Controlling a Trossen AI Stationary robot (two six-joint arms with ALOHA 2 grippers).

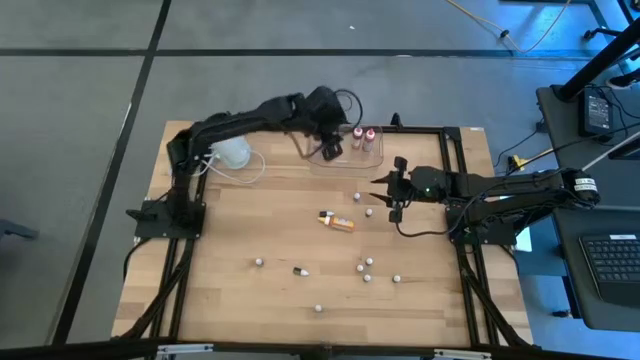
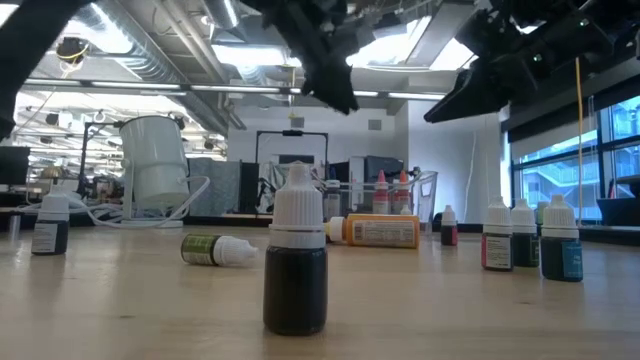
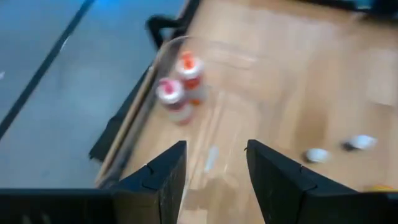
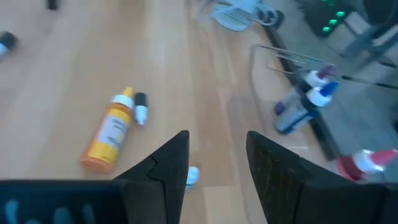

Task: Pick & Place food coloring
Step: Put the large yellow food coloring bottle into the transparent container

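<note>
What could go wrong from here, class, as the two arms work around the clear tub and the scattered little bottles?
1. The left gripper, open and empty, hangs over the clear rectangular plastic tub; lowering carelessly might topple the two small red-liquid bottles standing inside.
2. The right gripper, open, hovers near the larger orange bottle lying on its side and a tiny dark bottle; a sweep could roll them off target.

Tiny pale-capped food coloring bottles (image 1: 362,268) scattered upright across the table (orange-yellow one (image 1: 338,222) lying flat, mid-table).
</note>
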